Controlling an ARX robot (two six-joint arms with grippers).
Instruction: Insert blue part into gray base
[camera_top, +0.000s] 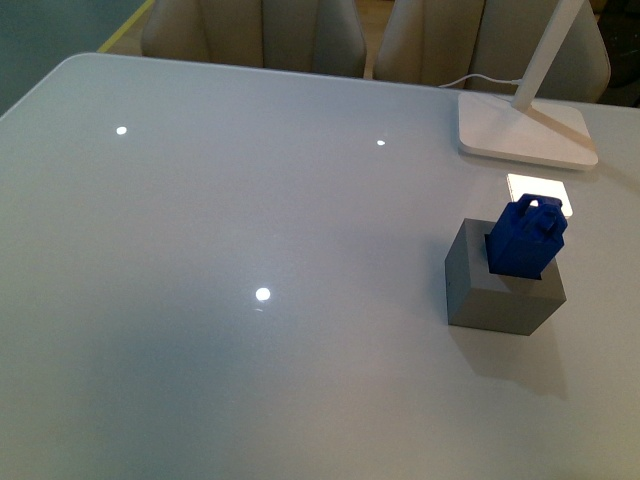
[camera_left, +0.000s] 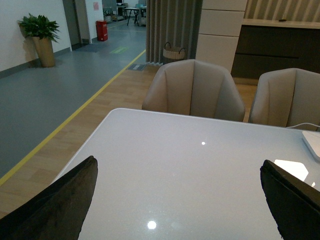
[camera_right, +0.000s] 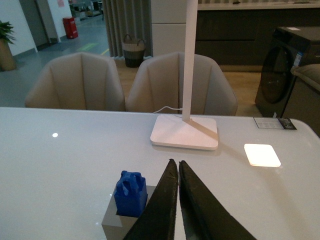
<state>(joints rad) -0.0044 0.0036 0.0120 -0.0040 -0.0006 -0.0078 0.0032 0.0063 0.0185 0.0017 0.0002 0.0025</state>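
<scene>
Dim, soft-focus frames; ceiling lights glare as spots on the glossy table (camera_top: 250, 330), brightest at two o'clock.

Blue part (camera_top: 527, 237) upright in gray base (camera_top: 503, 285), near white lamp foot (camera_top: 525, 130).

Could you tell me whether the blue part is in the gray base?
In: the blue part stands in the gray base's top hole, upper half protruding.

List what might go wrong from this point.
The blue part sits in the gray base but stands well proud and looks tilted, so it may not be fully seated. The shut right hand is well clear of it; a careless approach might knock the part or shift the base.
</scene>
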